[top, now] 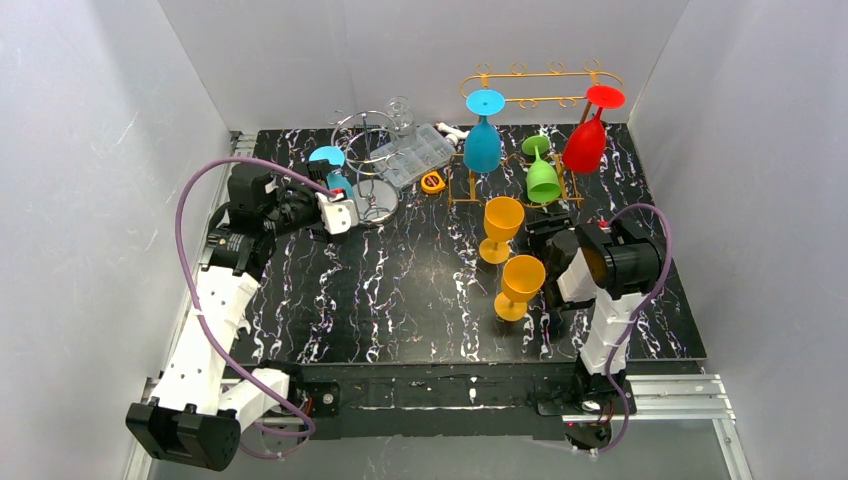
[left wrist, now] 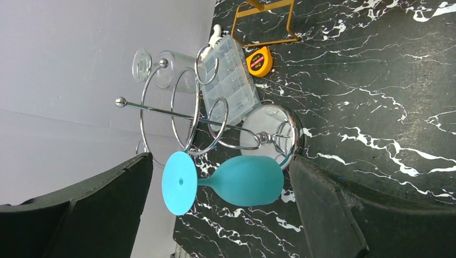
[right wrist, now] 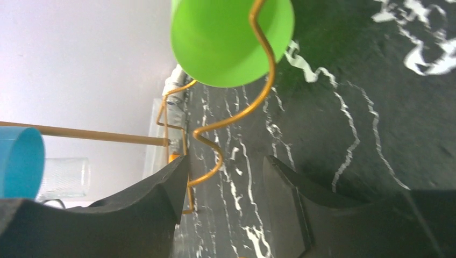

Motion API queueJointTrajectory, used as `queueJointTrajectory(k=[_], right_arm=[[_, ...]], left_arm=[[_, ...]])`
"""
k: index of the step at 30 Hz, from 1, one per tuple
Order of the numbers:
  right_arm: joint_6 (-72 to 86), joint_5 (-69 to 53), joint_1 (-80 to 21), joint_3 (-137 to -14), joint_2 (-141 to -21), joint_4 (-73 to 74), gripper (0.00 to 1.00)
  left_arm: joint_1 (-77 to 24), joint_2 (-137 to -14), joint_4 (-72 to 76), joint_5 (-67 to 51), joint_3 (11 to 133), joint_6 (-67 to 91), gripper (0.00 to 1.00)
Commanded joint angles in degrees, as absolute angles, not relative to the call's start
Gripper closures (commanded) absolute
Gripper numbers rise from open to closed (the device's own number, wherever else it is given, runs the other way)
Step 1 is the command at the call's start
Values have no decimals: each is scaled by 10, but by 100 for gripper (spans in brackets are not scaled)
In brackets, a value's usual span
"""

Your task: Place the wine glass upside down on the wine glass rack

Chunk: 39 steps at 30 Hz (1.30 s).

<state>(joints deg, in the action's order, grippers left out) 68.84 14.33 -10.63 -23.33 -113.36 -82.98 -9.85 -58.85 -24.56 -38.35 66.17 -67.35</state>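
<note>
A teal wine glass (left wrist: pixel 250 180) hangs upside down by its foot (left wrist: pixel 179 183) on the chrome ring rack (left wrist: pixel 177 115), its bowl close to the rack's round base. My left gripper (left wrist: pixel 220 207) is open, one finger on each side of the glass and neither touching it; the top view shows the same gripper (top: pixel 340 214) by the teal glass (top: pixel 330 165). My right gripper (right wrist: pixel 226 185) is open and holds nothing. It faces the foot of the gold rack (right wrist: pixel 236 123), by a green glass (right wrist: pixel 231 37) lying on its side.
On the gold rack (top: pixel 540 75) hang a blue glass (top: pixel 482 140) and a red glass (top: pixel 586 140). Two orange glasses (top: pixel 502 225) (top: pixel 520 285) stand upright left of my right arm. A clear box (top: pixel 418 155) and a yellow tape measure (top: pixel 432 182) lie at the back.
</note>
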Motion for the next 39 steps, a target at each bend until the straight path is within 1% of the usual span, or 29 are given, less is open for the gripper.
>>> queueJointTrajectory(k=[1, 7, 9, 11, 13, 16, 19, 24, 26, 32, 36, 39], right_arm=[[678, 156, -106, -255, -1133, -1005, 36], [665, 126, -105, -264, -1129, -1009, 29], [645, 129, -103, -264, -1109, -986, 24], [625, 129, -95, -270, -1090, -955, 17], [608, 125, -87, -287, -1078, -932, 12], [579, 119, -83, -322, -1066, -879, 8], [567, 103, -83, -358, -1070, -827, 9], [609, 97, -78, -363, -1117, -882, 19], [618, 94, -79, -363, -1126, -891, 19], [608, 105, -79, -360, -1115, -868, 16], [598, 112, -76, -374, -1106, -810, 12], [603, 122, -76, -380, -1114, -788, 11]], left_arm=[[-95, -592, -259, -388, 668, -684, 2], [-95, -596, -259, -390, 668, -680, 2], [-95, -594, -259, -390, 666, -682, 2], [-95, -594, -259, -389, 664, -685, 2], [-95, -596, -259, -390, 664, -686, 2], [-95, -598, -259, -392, 664, -685, 2], [-95, -599, -259, -396, 663, -682, 2], [-95, -597, -259, -390, 661, -684, 2], [-95, -596, -259, -389, 660, -684, 2], [-95, -599, -260, -388, 662, -689, 2], [-95, -601, -259, -389, 662, -692, 2], [-94, -600, -259, -388, 661, -693, 2]])
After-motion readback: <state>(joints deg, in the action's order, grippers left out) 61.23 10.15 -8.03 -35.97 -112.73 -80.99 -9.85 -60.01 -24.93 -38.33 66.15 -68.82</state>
